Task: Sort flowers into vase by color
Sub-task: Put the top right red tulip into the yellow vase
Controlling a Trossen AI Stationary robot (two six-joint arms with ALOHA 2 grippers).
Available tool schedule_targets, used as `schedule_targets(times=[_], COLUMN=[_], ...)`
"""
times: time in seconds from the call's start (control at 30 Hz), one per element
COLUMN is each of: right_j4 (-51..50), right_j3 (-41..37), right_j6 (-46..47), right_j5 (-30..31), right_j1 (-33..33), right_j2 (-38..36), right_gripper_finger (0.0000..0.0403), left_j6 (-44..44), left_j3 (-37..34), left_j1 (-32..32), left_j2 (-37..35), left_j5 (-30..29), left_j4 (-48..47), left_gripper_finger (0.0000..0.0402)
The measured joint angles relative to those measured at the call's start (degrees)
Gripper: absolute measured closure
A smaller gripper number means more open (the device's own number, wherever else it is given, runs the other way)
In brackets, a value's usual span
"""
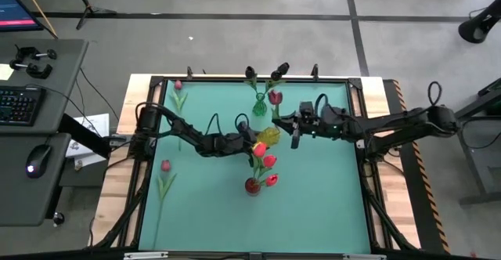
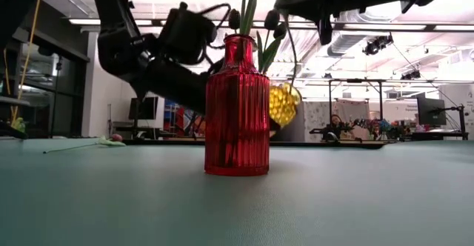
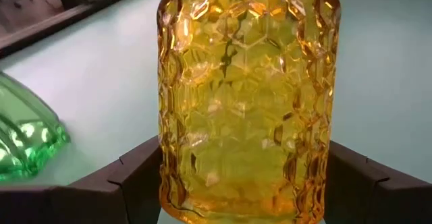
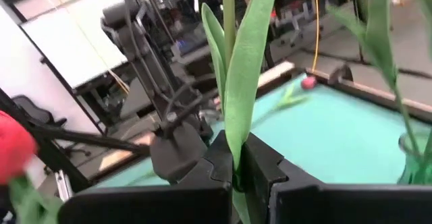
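A yellow honeycomb glass vase [image 1: 268,135] sits between the fingers of my left gripper [image 3: 243,187] near the table's middle. My right gripper [image 4: 237,166], just right of that vase [image 1: 295,135], is shut on a green flower stem; the head is dark pink. A red ribbed vase [image 2: 237,109] stands upright on its base nearer the front, holding red tulips [image 1: 266,162]. A green vase [image 1: 259,103] toward the far edge holds black tulips. Two loose flowers [image 1: 178,92] [image 1: 165,174] lie flat on the left part of the mat. My left gripper has the yellow vase's body [image 3: 177,177] between its two fingers [image 3: 131,177], one on each side. The fingers come nearly level from the table's left. In the low view the vase's bottom [image 2: 284,120] appears raised off the table. My right gripper pinches the flower's stem and a leaf [image 4: 235,153] between its two shut fingers. The fingers reach level from the table's right and lie across the stem. The stem and leaf rise above the fingers, clear of the table.
A black frame [image 1: 156,81] rims the green mat [image 1: 313,205], which lies open at the front right. A desk with keyboard and mouse [image 1: 19,103] stands to the left of the table.
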Motion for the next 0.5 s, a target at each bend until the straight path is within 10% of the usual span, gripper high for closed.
schedule_targets(times=[0.5], right_j4=[12.0], right_j3=[0.0], right_j6=[2.7], right_j5=[-3.6], right_j1=[0.0], right_j2=[8.2], right_gripper_finger=[0.0403], left_j6=[-1.7], left_j3=[0.0], left_j1=[0.0], left_j2=[1.7], left_j5=[2.1], left_j4=[-4.8], left_gripper_finger=[0.0119])
